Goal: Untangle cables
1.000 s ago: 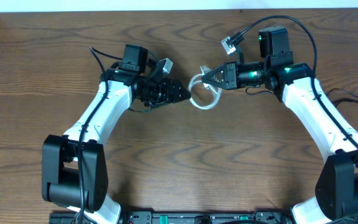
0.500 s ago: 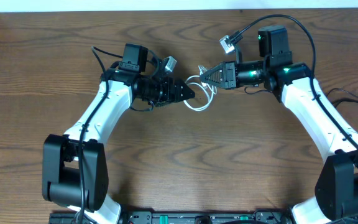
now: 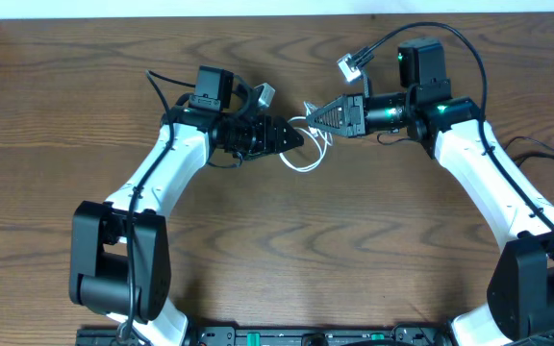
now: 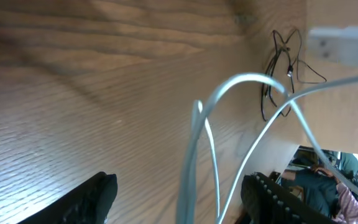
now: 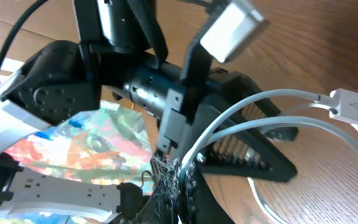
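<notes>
I'm seeing the right gripper pinching the white cable at frame bottom; left-wrist view is showing the left gripper spread around its loops, not clamping.

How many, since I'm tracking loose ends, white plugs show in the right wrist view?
1. A plug sits at the right edge, on the white cable. Others may be hidden.
</notes>
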Controlling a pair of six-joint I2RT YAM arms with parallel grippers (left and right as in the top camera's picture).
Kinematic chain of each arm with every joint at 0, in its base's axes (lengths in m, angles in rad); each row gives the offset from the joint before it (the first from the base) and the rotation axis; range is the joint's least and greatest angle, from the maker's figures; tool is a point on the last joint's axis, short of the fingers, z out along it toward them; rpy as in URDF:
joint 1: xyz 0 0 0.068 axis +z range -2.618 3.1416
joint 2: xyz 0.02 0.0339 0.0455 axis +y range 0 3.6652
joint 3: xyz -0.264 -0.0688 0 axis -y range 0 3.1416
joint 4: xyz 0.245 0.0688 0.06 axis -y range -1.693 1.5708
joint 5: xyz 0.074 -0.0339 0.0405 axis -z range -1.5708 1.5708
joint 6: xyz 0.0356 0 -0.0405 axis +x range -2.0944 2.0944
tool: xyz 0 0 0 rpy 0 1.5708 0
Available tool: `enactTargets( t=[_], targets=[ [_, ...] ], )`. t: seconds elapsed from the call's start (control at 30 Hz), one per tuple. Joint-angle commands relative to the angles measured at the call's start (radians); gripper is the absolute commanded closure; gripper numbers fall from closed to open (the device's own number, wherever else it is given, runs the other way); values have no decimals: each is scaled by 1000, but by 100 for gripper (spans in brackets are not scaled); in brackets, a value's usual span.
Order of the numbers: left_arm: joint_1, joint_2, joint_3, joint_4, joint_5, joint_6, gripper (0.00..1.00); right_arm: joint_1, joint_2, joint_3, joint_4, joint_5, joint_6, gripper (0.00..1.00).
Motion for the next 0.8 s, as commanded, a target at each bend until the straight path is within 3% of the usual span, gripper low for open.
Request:
enactTargets(
  t=[0.0, 0.03, 0.13, 0.33, 0.6, 0.77],
  targets=[
    [-33, 13, -5, 8, -2, -14, 38, 4, -5, 8, 18, -53, 23, 99],
    [-41, 13, -5, 10, -6, -14, 46, 4, -5, 8, 22, -53, 23, 99],
    [-55, 13, -5, 6, -52, -13, 91, 4, -5, 8, 24, -51, 23, 99],
    [-10, 8, -5, -66, -100, -10, 93, -11, -5, 8, -55, 146, 15, 96],
    [113, -44, -5, -219, -100, 112, 93, -29, -5, 7, -338, 908, -7, 99],
    [137, -88, -5, -233, -99, 122, 93, -29, -5, 7, -422, 1146, -8, 99]
  ],
)
